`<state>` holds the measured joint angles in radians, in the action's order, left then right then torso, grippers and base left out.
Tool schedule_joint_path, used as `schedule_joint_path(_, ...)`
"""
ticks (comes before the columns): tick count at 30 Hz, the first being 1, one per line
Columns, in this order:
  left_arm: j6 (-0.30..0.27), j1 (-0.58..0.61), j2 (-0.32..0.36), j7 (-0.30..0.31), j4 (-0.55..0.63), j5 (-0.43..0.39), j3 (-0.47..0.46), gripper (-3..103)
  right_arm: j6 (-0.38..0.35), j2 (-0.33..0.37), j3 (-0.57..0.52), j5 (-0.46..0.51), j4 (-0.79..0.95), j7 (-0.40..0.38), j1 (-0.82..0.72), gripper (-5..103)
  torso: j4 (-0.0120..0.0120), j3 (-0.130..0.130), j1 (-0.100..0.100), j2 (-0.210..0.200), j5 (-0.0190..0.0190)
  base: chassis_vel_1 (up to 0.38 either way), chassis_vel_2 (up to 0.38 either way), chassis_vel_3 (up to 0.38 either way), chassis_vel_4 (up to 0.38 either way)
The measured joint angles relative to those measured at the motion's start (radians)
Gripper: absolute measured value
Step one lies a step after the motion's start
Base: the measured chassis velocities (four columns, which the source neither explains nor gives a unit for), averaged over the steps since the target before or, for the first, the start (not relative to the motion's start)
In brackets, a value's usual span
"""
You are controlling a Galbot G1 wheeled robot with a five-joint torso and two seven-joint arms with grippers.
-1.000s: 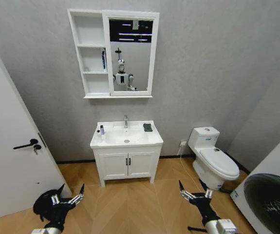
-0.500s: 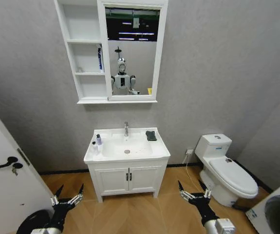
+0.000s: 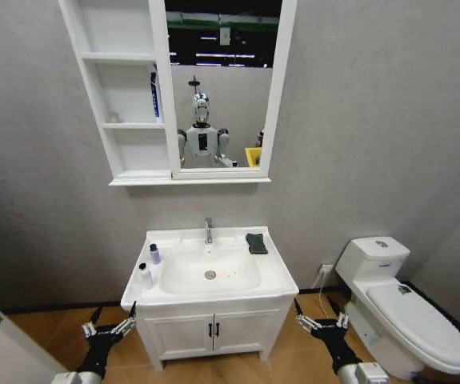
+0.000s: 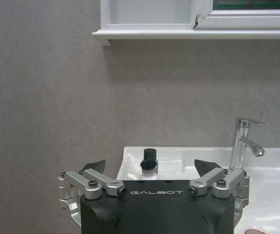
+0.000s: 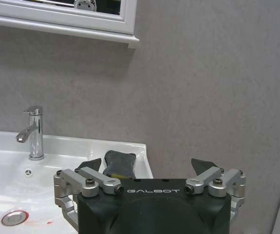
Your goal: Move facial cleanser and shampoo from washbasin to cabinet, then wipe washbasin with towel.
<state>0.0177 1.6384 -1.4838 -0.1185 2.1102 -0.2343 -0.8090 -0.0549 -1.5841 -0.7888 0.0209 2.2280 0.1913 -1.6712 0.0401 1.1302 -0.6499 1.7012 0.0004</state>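
Facing the vanity, the head view shows the washbasin [image 3: 274, 272], a glossy white ceramic top with a rounded bowl, a chrome tap [image 3: 208, 230] and a metal drain [image 3: 210, 274]. Faint reddish marks lie in the bowl beside the drain. On its left rim stand two small containers: a white bottle [image 3: 145, 276] nearer the front and a dark-capped bottle [image 3: 155, 254] behind it; their labels are too small to read. The towel [image 3: 256, 243], a dark, soft folded rectangle, lies on the right rim near the back edge. Above hangs the cabinet [image 3: 122, 124], matt white with three open shelves joined to a framed mirror [image 3: 222, 84]; its top is cut off by the frame. A blue item [image 3: 154, 94] stands on the middle shelf, its kind unclear. A glossy white toilet [image 3: 402, 304] stands to the right.

Both arms reach forward above counter height. Left gripper [image 3: 110, 324] has its fingers spread apart, holding nothing; right gripper [image 3: 322, 321] likewise.

Compared with half a second ago, the camera has come closer: vanity and cabinet appear larger, and the door at left has almost gone from view.
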Motion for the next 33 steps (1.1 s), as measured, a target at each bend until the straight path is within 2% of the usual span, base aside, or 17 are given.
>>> schedule_joint_path(6, 0.009, -0.02, -0.019, 0.041, -0.016, 0.039, 0.03, 100, 0.006, -0.008, 0.006, 0.001, -0.009, -0.009, 0.002, 100, 0.0006, 0.0, 0.0, 0.0, -0.0003, -0.165, 0.135, 0.095, -0.066)
schedule_joint_path(9, 0.023, -0.02, -0.026, 0.041, -0.031, 0.063, 0.041, 100, 0.006, -0.009, 0.004, 0.001, -0.008, -0.01, 0.002, 100, 0.0009, 0.0, 0.001, 0.0, -0.0004, -0.009, -0.001, -0.045, -0.027)
schedule_joint_path(12, 0.039, -0.021, -0.027, 0.033, -0.057, 0.078, 0.05, 100, 0.006, -0.008, 0.0, 0.003, -0.005, -0.012, 0.004, 100, 0.0003, -0.001, 0.002, 0.001, -0.0004, 0.068, -0.022, -0.064, 0.022)
schedule_joint_path(13, 0.046, -0.027, -0.027, 0.032, -0.078, 0.085, 0.055, 100, 0.006, -0.007, -0.002, 0.004, -0.005, -0.013, 0.006, 100, -0.0004, -0.001, 0.002, 0.001, -0.0003, 0.11, -0.025, -0.063, 0.063)
schedule_joint_path(16, 0.059, -0.069, -0.034, 0.036, -0.143, 0.106, 0.064, 100, 0.006, -0.008, -0.004, 0.006, -0.005, -0.017, 0.009, 100, 0.0002, -0.001, 0.002, 0.001, -0.0004, 0.031, -0.016, -0.011, 0.016)
schedule_joint_path(18, 0.072, -0.137, -0.042, 0.047, -0.237, 0.122, 0.067, 100, 0.007, -0.009, -0.006, 0.01, -0.002, -0.02, 0.008, 100, 0.0005, -0.001, 0.002, 0.001, -0.0008, 0.0, 0.0, 0.0, 0.0)
schedule_joint_path(19, 0.072, -0.137, -0.042, 0.047, -0.237, 0.122, 0.067, 100, 0.007, -0.009, -0.006, 0.01, -0.002, -0.02, 0.008, 100, 0.0005, -0.001, 0.002, 0.001, -0.0008, 0.0, 0.0, 0.0, 0.0)
schedule_joint_path(21, 0.077, -0.199, -0.036, 0.053, -0.316, 0.123, 0.07, 100, 0.012, -0.007, -0.013, 0.015, 0.0, -0.022, 0.006, 100, 0.0006, 0.0, 0.001, 0.0, -0.0004, 0.0, 0.0, 0.0, 0.0)
schedule_joint_path(33, 0.075, -0.327, -0.031, 0.08, -0.462, 0.115, 0.062, 100, 0.025, 0.003, -0.032, 0.026, -0.008, -0.028, 0.012, 100, 0.0003, 0.0, 0.001, 0.0, -0.0006, -0.008, 0.001, 0.007, -0.005)
